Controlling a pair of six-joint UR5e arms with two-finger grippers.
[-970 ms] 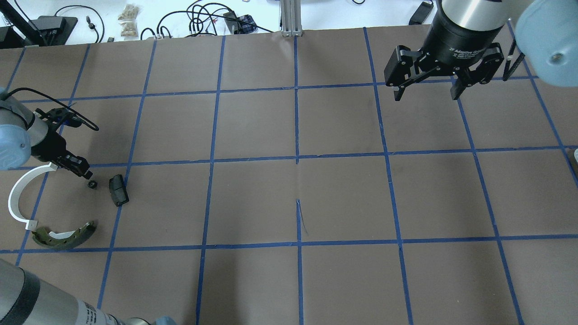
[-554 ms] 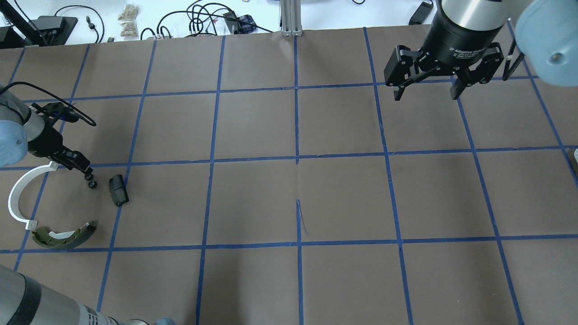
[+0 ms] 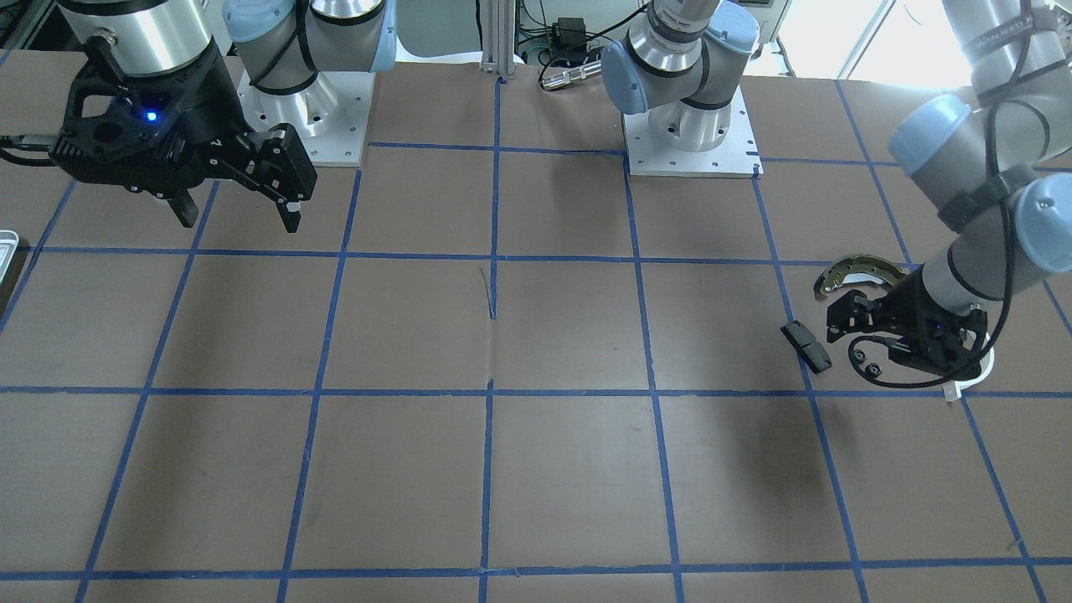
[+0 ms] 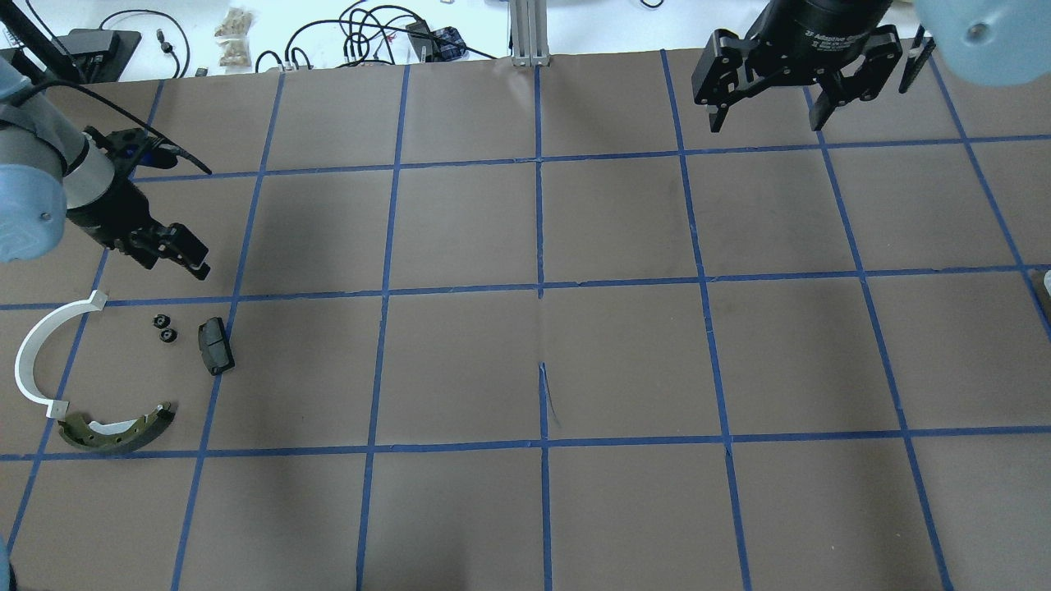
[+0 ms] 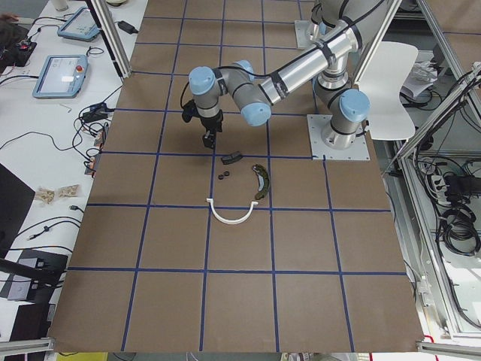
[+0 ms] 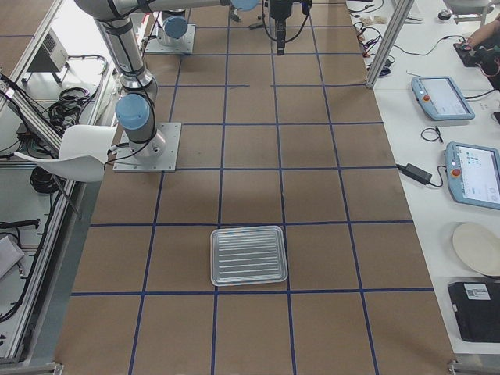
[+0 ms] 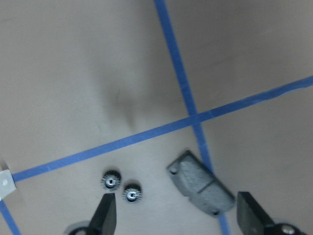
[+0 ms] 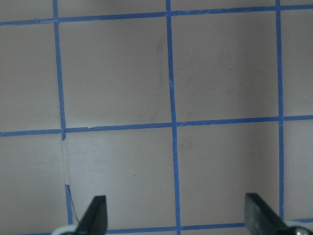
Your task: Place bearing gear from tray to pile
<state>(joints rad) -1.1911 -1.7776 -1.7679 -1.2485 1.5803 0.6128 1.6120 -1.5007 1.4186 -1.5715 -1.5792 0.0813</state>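
Note:
Two small black bearing gears (image 4: 162, 321) lie side by side on the brown table, next to the pile: a black oblong pad (image 4: 215, 345), a white half-ring (image 4: 29, 361) and an olive brake shoe (image 4: 115, 431). My left gripper (image 4: 187, 254) is open and empty, raised above and just beyond the gears. Its wrist view shows both gears (image 7: 111, 179) and the pad (image 7: 200, 183) between its spread fingers. My right gripper (image 4: 765, 123) is open and empty at the far right. The tray (image 6: 250, 230) shows in the right side view, with nothing visible in it.
Blue tape lines divide the brown table into squares. Cables and small items lie on the white bench (image 4: 328, 33) beyond the far edge. A sliver of the tray (image 3: 4, 243) shows at the front view's left edge.
My left gripper has risen and drawn back from the pile, leaving a second gear beside the first. My right gripper has moved toward the far edge.

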